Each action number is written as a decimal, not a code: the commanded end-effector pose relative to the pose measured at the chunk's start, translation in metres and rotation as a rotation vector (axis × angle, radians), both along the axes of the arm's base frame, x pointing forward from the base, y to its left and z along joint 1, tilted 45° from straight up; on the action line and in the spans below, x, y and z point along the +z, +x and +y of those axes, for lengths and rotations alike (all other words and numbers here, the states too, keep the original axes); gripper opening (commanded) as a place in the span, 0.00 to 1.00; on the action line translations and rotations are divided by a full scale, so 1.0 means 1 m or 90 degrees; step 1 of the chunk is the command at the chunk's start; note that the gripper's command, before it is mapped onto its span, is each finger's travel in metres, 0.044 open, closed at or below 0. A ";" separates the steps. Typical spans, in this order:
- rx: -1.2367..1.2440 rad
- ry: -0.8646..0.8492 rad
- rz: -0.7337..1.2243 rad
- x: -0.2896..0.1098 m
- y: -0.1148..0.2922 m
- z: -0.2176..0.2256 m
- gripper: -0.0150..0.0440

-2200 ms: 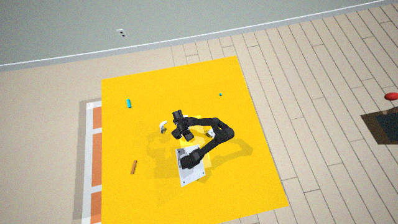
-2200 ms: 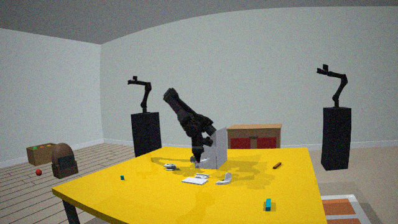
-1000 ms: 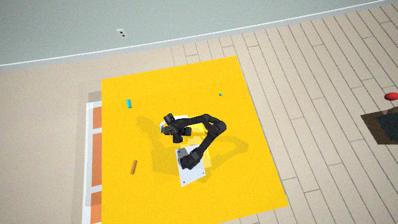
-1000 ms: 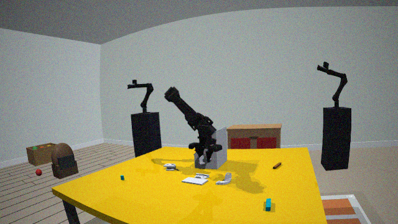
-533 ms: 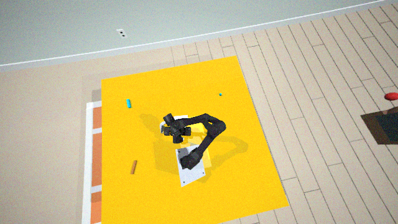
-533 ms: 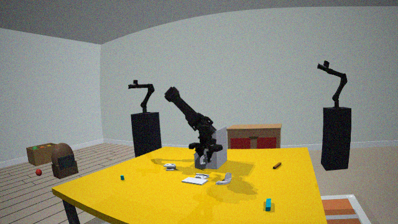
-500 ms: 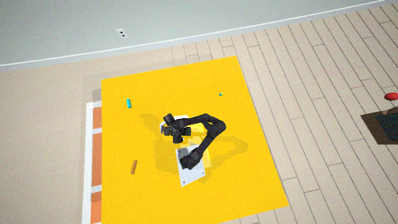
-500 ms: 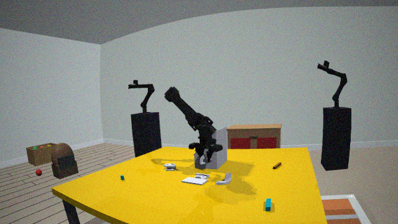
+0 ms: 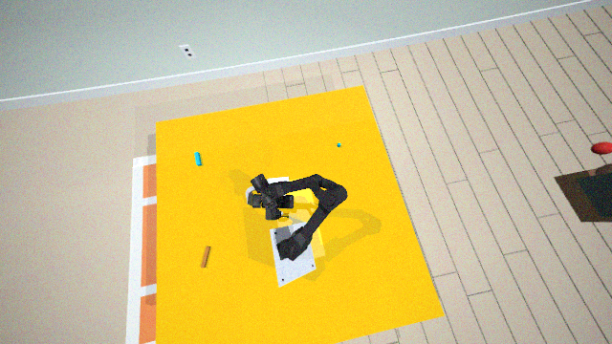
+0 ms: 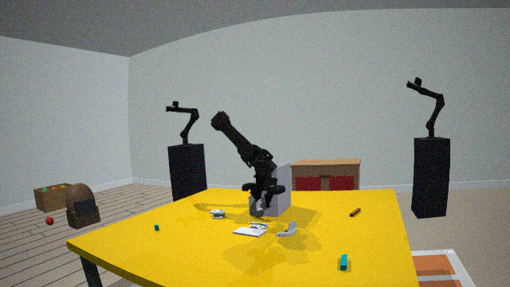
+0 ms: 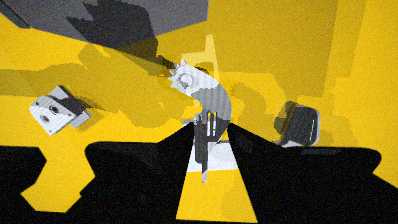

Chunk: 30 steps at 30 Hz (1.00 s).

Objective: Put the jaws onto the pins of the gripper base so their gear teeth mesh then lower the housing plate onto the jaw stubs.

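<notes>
My gripper [image 10: 260,200] [image 11: 210,126] is shut on one jaw [image 11: 200,82] and holds it above the table, toothed end outward. The other jaw [image 9: 248,193] [image 10: 289,229] [image 11: 303,126] lies apart, to the right in the wrist view. The gripper base, whose flat white part [image 10: 249,231] [image 11: 217,157] shows, lies beyond the fingers; in the wrist view they hide most of it, and its pins cannot be made out. The housing plate [image 10: 217,212] [image 11: 42,113] with its two round marks lies at the left in the wrist view, tilted or propped. The arm hides it in the top view.
A grey box-shaped stand [image 9: 297,268] [image 10: 282,191] rises behind the gripper. A cyan bar [image 9: 198,159] [image 10: 343,262], a brown stick [image 9: 206,257] [image 10: 355,212] and a small cyan block [image 9: 338,144] [image 10: 156,227] lie farther out on the yellow table [image 9: 229,306] [image 10: 374,227].
</notes>
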<state>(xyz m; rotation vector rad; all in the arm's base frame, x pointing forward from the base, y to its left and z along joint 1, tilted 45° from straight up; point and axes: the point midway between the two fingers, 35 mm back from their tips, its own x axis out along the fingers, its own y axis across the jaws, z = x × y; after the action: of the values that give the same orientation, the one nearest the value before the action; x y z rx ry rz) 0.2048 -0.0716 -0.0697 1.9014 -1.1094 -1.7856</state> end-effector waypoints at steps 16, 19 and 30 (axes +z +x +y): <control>-0.003 0.002 -0.005 -0.004 0.057 0.000 0.48; -0.003 0.002 -0.005 -0.004 0.067 0.000 0.48; -0.003 0.001 -0.007 -0.006 0.103 -0.004 0.48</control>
<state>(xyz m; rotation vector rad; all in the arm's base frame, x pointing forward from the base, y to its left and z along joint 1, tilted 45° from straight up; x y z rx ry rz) 0.2972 -0.0729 -0.0739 1.9208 -1.1177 -1.7807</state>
